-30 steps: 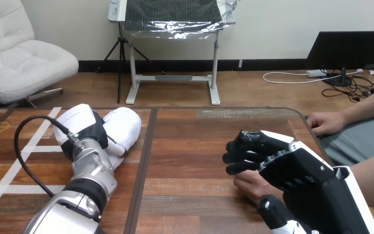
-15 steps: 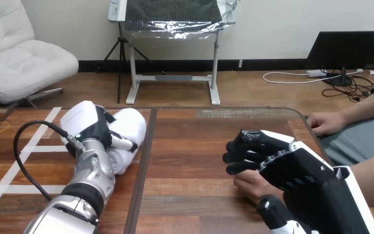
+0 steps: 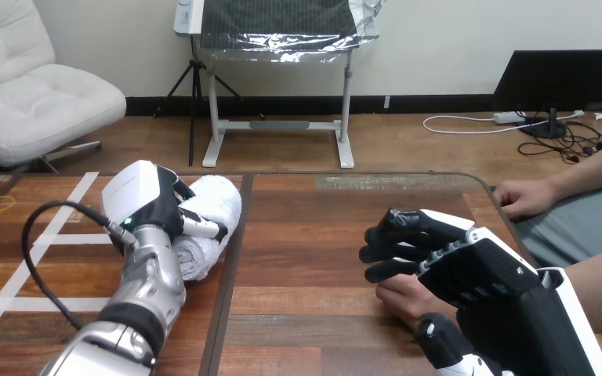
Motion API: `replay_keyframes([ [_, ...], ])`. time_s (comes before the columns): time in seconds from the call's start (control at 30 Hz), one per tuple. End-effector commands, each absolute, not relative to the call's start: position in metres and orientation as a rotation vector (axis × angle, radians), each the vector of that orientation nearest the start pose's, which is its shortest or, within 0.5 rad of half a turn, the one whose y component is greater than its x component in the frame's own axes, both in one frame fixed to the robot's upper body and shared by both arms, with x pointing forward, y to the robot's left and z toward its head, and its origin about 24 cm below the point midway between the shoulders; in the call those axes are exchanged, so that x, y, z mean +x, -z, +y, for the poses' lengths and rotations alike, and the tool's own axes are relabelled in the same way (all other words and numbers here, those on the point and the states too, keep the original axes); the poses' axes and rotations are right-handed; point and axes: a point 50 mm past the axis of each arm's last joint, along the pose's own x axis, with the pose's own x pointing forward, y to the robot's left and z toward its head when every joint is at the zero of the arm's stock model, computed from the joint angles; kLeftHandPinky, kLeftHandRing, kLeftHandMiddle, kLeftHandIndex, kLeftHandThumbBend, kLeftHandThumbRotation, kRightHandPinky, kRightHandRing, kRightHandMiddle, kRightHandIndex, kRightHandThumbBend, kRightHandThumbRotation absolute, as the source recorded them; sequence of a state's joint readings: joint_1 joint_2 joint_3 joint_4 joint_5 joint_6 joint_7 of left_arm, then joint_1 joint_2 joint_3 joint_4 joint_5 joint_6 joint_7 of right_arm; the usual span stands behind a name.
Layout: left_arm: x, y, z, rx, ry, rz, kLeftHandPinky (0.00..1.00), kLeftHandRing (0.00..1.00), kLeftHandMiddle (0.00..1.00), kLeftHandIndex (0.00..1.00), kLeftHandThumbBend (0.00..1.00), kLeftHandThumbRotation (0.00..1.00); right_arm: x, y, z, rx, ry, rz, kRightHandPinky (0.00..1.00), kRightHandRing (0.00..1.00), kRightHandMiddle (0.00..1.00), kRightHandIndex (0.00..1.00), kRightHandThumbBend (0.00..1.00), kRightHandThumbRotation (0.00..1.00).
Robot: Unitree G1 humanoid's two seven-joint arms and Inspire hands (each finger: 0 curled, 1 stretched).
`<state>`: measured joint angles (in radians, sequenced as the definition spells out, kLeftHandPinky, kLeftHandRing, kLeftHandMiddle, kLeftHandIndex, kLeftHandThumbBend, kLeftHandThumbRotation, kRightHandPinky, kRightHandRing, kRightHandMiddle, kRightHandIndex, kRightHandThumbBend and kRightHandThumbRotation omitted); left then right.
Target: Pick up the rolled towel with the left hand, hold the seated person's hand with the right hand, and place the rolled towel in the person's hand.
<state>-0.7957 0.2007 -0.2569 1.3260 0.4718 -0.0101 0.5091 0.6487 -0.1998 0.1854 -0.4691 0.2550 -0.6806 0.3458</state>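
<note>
wrapping fingers over the rolled towel, left hand grips it; right hand hovers open above person's hand.

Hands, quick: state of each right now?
Left hand: closed on the white rolled towel.
Right hand: over the person's hand; open, not holding it.
</note>
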Motion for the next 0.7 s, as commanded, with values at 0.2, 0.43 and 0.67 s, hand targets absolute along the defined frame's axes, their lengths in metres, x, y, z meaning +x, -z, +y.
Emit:
replay_keyframes([
  [0.2,0.365,-0.043,0.183,0.960,-0.288,0.029,0.28,0.36,0.42,0.44,0.76,0.00,0.114,-0.107,-0.149,0.072,-0.348,-0.586,0.60,0.68,0.72,0.73,0.54,0.44],
  [0.43,0.362,-0.046,0.183,0.903,-0.326,-0.046,0.31,0.38,0.44,0.44,0.76,0.00,0.114,-0.107,-0.149,0.071,-0.346,-0.576,0.60,0.68,0.73,0.73,0.55,0.44],
  [0.67,0.358,-0.050,0.181,0.830,-0.357,-0.122,0.30,0.37,0.43,0.44,0.72,0.00,0.114,-0.106,-0.150,0.081,-0.356,-0.565,0.61,0.69,0.73,0.74,0.55,0.45],
])
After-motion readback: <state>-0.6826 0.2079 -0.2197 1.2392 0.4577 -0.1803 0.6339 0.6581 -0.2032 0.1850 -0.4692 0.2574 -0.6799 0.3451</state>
